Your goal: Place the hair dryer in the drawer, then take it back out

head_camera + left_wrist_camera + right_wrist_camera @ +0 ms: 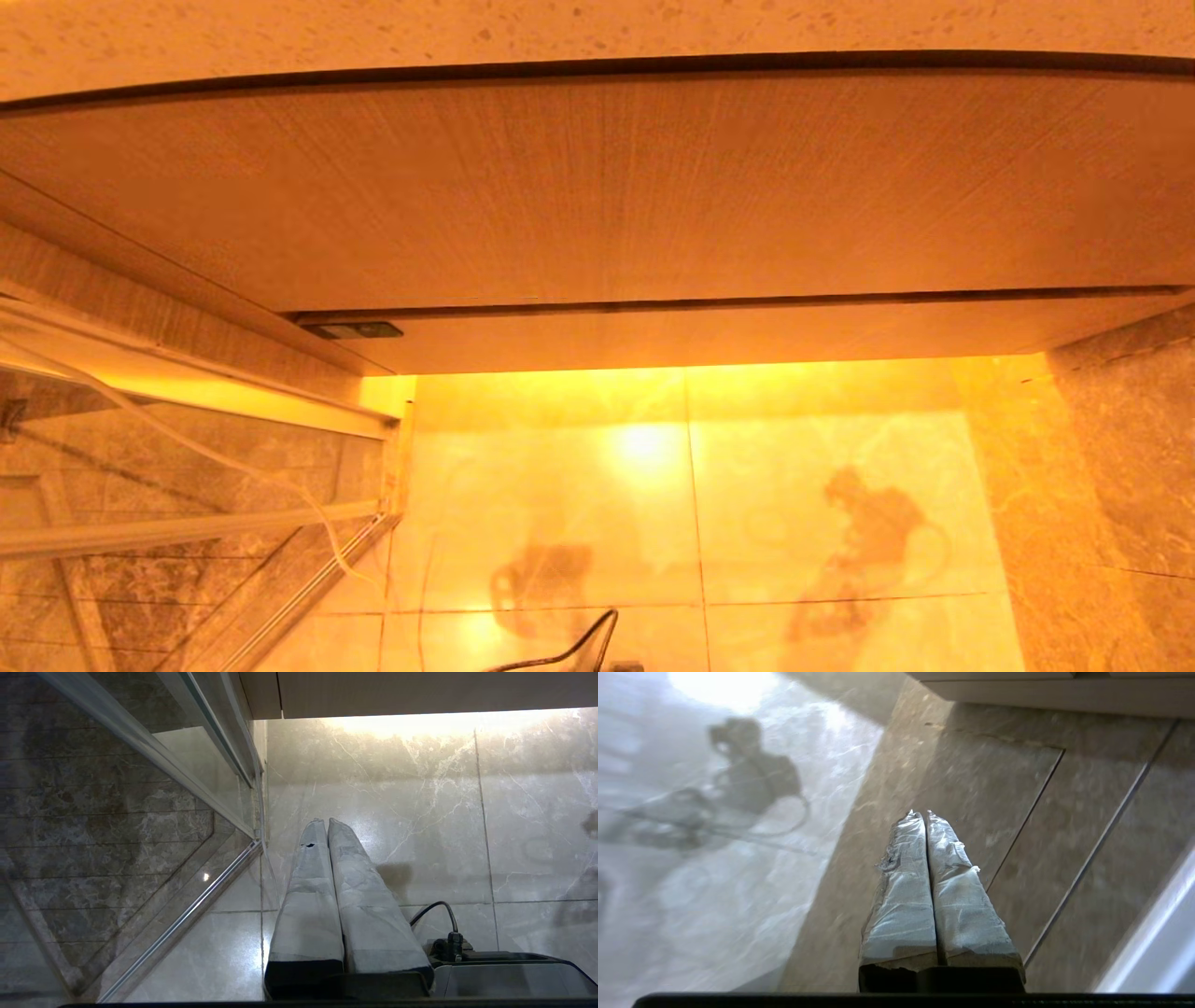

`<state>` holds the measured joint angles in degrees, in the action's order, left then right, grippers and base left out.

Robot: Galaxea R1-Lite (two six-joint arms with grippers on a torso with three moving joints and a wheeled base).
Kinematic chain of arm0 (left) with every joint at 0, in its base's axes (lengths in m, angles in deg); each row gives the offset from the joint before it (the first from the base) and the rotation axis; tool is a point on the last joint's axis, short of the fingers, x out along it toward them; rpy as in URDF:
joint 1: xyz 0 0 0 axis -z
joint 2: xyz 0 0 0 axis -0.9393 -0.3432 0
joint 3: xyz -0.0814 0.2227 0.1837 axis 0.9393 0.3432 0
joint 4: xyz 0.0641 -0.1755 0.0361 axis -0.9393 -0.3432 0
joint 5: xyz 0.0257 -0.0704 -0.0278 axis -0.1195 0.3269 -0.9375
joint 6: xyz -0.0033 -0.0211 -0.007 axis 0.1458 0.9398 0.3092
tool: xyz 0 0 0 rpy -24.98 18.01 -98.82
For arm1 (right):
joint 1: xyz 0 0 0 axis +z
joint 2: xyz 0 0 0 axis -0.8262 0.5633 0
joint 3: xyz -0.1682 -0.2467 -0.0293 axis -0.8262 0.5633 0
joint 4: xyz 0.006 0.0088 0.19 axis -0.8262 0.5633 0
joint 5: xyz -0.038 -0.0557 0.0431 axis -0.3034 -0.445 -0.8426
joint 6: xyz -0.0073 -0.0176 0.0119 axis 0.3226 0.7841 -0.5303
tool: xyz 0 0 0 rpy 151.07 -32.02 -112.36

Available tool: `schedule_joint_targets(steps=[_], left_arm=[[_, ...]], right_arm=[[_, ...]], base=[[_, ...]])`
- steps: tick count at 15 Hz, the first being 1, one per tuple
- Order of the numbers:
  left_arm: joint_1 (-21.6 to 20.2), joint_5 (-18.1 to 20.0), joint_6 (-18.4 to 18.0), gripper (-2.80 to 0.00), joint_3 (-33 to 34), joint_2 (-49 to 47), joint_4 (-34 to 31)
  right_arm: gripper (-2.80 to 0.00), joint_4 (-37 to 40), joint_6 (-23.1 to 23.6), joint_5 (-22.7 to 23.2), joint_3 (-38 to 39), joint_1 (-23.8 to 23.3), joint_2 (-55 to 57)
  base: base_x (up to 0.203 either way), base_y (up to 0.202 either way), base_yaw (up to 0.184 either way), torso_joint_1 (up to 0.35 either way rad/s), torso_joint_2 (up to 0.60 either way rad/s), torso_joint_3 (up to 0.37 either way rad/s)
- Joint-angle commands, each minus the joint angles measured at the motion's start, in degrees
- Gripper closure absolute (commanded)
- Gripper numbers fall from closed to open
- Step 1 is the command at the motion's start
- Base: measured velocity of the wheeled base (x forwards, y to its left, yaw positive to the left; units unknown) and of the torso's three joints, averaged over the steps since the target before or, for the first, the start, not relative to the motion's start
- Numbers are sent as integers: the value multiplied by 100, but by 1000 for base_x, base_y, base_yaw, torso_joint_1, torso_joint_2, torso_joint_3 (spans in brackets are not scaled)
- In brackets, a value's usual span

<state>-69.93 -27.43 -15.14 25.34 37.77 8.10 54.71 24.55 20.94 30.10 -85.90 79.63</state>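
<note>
The right gripper (920,812) points down at the marble floor (980,793), its taped fingers (901,896) pressed together with nothing between them. Ahead of its tips runs the pale lower edge of the cabinet (1055,695). The left gripper (326,820) hangs parked over the floor tiles, fingers likewise closed and empty, a glass partition (140,779) close at its side. From the head view the drawer (747,331) sits pushed in under a taller wood panel (597,187). The hair dryer appears in no view.
</note>
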Motion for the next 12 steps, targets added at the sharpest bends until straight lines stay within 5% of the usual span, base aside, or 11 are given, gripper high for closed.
schedule_joint_targets(steps=[1,6,12], left_arm=[[0,-1,2,0,0,0,2],[0,-1,2,0,0,0,2],[0,-1,2,0,0,0,2]], right_arm=[[0,882,-137,-77,136,145,-1240],[0,1816,-2370,-366,1269,2049,-3208],[0,2354,-3452,-794,2681,3012,-5606]], base=[[0,0,0,0,0,0],[0,0,0,0,0,0],[0,0,0,0,0,0]])
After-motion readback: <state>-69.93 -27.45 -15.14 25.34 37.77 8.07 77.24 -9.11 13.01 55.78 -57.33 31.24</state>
